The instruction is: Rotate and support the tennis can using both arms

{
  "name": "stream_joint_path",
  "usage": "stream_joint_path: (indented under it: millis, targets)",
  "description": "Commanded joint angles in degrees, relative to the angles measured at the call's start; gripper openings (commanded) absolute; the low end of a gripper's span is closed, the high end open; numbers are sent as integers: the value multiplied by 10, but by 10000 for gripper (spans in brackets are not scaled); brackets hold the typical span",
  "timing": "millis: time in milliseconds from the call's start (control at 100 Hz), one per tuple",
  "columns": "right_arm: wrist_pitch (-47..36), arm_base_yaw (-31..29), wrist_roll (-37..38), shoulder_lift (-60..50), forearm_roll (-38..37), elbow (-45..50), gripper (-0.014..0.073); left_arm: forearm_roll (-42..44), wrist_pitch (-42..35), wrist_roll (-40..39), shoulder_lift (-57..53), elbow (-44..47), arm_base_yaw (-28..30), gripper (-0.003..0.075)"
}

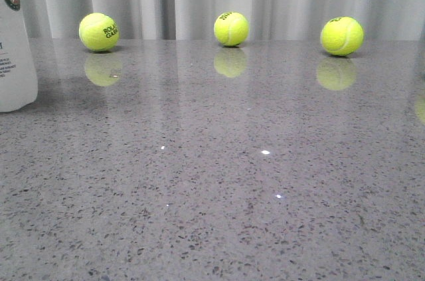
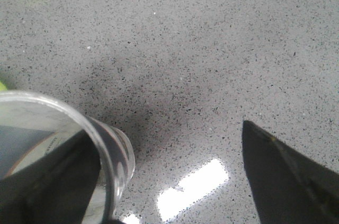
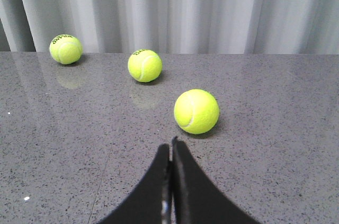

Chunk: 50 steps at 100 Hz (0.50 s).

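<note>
The tennis can (image 1: 14, 48) stands upright at the far left edge of the front view, white with the round emblem near its top, partly cut off by the frame. In the left wrist view I look down on its clear open top (image 2: 114, 155). My left gripper (image 2: 167, 128) is open wide. One finger (image 2: 58, 181) shows through the can's clear wall, and the other finger (image 2: 286, 176) is well apart from the can. My right gripper (image 3: 170, 145) is shut and empty, held well above the table. Neither arm shows in the front view.
Three yellow-green tennis balls sit in a row at the back of the grey speckled table (image 1: 212, 181): left (image 1: 98, 32), middle (image 1: 231, 28), right (image 1: 341, 36). A pale curtain hangs behind them. Ceiling lights reflect off the tabletop.
</note>
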Motion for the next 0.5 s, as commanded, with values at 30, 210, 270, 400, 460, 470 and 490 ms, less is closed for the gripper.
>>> stream_joint_path:
  millis: [30,210,270,400,460,470,490]
  targets:
    - [-49,-4,1,4,-6,-14,-70,-17,8,0,-18,-26,0,535]
    - [-49,-4,1,4,-6,-14,-70,-17,8,0,-28,-46,0,535]
    - [-49,-4,1,4,-6,-14,-70,-17,8,0,-37,-50,0,535]
    - [-49,-4,1,4,-6,-14,-70,6,7,-33,-63,-50,0,535]
    - [-49,-4,1,4,-6,-14,-70,24,2,-45,-81,-46,0,535]
    - [-49,-4,1,4,-6,-14,-70,26,0,-46,-84,-45,0,535]
    - [-49,-4,1,4,-6,-14,-70,34,-4,-50,-92,-44,0,535]
